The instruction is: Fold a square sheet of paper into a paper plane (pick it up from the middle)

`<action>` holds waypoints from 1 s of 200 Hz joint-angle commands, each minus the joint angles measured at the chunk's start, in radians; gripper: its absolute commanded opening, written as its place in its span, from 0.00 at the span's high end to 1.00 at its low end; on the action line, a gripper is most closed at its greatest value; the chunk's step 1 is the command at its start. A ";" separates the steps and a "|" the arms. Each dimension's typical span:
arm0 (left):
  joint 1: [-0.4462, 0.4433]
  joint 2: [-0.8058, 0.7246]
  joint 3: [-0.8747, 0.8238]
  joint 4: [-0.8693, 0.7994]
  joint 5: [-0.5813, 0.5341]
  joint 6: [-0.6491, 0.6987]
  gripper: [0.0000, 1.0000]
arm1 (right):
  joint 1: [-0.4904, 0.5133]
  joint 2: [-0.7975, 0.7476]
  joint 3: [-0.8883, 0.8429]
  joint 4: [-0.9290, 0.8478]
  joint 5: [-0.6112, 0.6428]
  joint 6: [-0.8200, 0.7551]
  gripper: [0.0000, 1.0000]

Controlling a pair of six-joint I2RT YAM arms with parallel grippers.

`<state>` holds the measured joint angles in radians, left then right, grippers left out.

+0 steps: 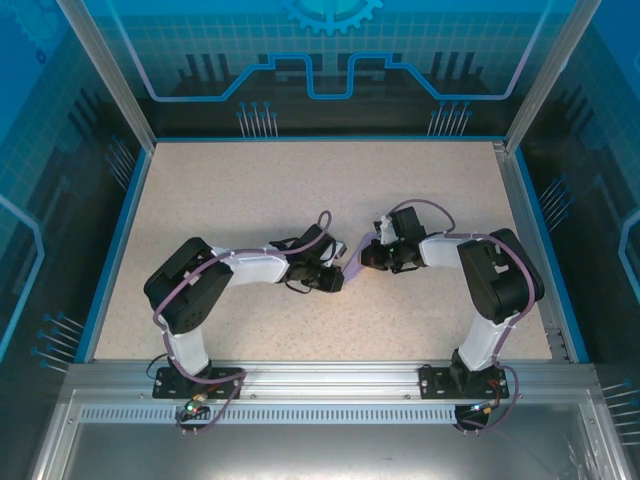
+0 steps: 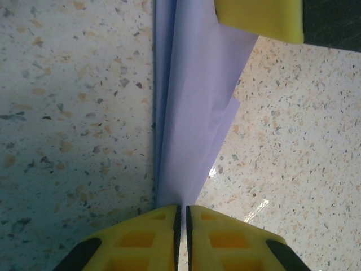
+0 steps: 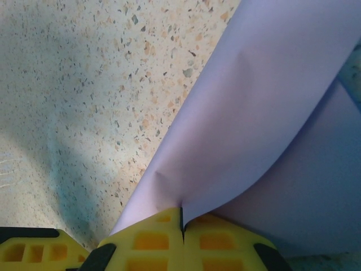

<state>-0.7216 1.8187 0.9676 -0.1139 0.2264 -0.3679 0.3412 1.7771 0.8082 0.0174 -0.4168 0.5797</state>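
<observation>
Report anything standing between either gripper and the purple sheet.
Nothing visible does. The left gripper is slightly open at the sheet of paper, and the right gripper is shut directly on it. They are at opposite ends of it, so it spans the gap between them over the speckled table.

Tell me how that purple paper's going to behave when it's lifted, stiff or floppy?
Probably floppy: the paper bows in a soft curve away from the right gripper. Likely very light: a narrow pinch by it seems enough to hold it. It probably creases easily; sharp folds run up from the left gripper.
</observation>
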 commanded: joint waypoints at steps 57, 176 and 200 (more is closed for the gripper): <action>0.010 0.046 0.010 0.040 0.045 -0.014 0.86 | -0.014 0.043 -0.042 -0.019 0.038 0.019 1.00; 0.011 0.096 -0.033 0.036 -0.002 0.028 0.86 | -0.013 -0.149 -0.022 -0.142 0.095 -0.008 0.71; 0.012 0.095 -0.042 0.041 -0.005 0.031 0.86 | -0.012 -0.217 -0.026 -0.195 0.109 -0.024 0.71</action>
<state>-0.7116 1.8580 0.9665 -0.0368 0.2604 -0.3641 0.3393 1.6341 0.7883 -0.0834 -0.3405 0.5854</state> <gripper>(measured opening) 0.141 0.291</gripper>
